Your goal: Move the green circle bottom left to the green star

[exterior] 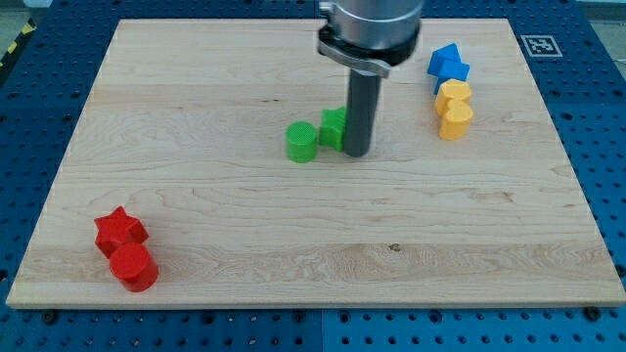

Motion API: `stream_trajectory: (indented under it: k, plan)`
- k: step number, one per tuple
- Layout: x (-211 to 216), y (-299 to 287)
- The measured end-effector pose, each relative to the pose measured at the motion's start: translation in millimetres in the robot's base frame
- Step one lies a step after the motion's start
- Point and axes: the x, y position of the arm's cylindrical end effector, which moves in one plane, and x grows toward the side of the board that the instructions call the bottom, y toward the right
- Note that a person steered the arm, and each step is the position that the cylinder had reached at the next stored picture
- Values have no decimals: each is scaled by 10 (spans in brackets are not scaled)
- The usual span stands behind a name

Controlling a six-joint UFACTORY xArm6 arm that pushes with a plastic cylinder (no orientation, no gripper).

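Note:
The green circle [301,142] stands near the middle of the wooden board [245,225]. The green star [334,128] sits just right of it and slightly higher, almost touching it. My tip [357,153] is down on the board right against the green star's right side, partly hiding it. The rod rises to the arm's grey body at the view's top.
Two blue blocks [448,65] and two yellow blocks [454,109] stand at the upper right, the yellow ones below the blue. A red star [118,231] and a red circle [134,268] sit together at the lower left. Blue perforated table surrounds the board.

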Motion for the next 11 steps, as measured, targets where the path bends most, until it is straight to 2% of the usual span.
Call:
stream_trajectory:
  k: [2,4,5,11]
  plan:
    - [-133,-594]
    - [-15,-526]
    - [-76,-891]
    - [33,-743]
